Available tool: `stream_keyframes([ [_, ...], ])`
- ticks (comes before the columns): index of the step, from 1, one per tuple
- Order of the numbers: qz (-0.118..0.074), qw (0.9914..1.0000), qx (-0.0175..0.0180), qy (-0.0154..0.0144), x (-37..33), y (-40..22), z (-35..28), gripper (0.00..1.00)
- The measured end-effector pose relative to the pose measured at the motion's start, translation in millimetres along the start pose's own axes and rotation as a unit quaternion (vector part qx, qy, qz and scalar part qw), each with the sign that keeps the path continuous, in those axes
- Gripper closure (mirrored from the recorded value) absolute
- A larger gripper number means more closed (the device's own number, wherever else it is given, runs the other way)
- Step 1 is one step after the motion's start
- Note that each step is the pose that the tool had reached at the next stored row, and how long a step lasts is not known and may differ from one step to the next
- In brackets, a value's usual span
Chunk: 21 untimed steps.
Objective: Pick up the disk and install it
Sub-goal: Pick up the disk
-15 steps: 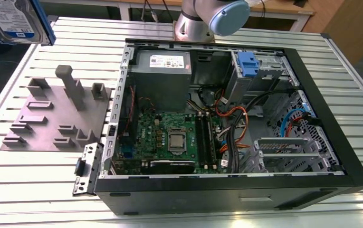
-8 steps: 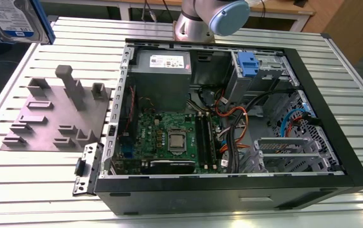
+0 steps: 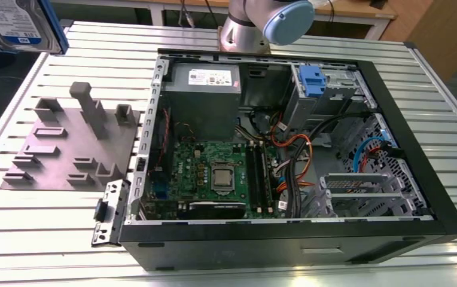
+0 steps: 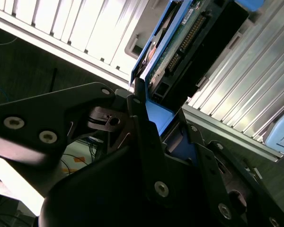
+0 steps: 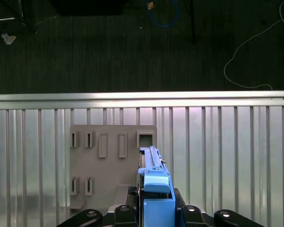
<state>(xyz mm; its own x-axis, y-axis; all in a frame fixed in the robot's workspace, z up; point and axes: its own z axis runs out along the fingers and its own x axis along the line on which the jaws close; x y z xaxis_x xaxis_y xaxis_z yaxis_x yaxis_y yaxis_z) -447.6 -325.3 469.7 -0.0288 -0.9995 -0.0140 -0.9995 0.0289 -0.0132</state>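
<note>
Your gripper (image 5: 155, 204) pinches the one disk (image 5: 154, 176) by its blue bracket (fingers pressed on both flanks). The disk is held aloft, edge-on, with its long axis running straight out from the fingers, down toward the one grey fixture plate (image 5: 109, 156). Farther off on the slatted table (image 3: 436, 95) stands one open computer case (image 3: 292, 149).

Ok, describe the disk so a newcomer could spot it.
Find the open computer case on the slatted table. Past the grey block, at the exterior view's upper left corner, the disk hangs in the air. Unlike the case's blue latch, it has a white-and-blue label.
</note>
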Motion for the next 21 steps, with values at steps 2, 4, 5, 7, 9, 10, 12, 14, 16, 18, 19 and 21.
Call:
stream_keyframes([
  [2, 0.000, 1.00000, 0.0000, 0.0000, 0.0, 0.0, -1.3, 0.64],
  [4, 0.000, 1.00000, 0.0000, 0.0000, 0.0, 0.0, -2.7, 0.64],
  [5, 0.000, 1.00000, 0.0000, 0.0000, 0.0, -0.1, -3.6, 0.64],
  [7, 0.000, 1.00000, 0.0000, 0.0000, -0.1, 0.0, -4.5, 0.64],
  [9, 0.000, 1.00000, 0.0001, 0.0000, -0.1, -0.1, -4.7, 0.64],
  [10, 0.000, 1.00000, 0.0000, 0.0000, 0.0, -0.1, -4.8, 0.64],
  [12, 0.000, 1.00000, -0.0001, 0.0001, 0.9, -0.1, -4.9, 0.64],
  [14, 0.000, 1.00000, -0.0001, 0.0000, 1.8, -0.1, -4.9, 0.64],
  [16, 0.000, 1.00000, 0.0000, 0.0000, 2.8, -0.2, -4.9, 0.64],
  [18, 0.000, 1.00000, 0.0000, 0.0001, 3.0, -0.2, -4.9, 0.64],
  [19, 0.000, 1.00000, -0.0001, 0.0000, 3.0, -0.2, -4.9, 0.64],
  [21, 0.000, 1.00000, 0.0000, 0.0001, 3.1, -0.2, -4.9, 0.64],
])
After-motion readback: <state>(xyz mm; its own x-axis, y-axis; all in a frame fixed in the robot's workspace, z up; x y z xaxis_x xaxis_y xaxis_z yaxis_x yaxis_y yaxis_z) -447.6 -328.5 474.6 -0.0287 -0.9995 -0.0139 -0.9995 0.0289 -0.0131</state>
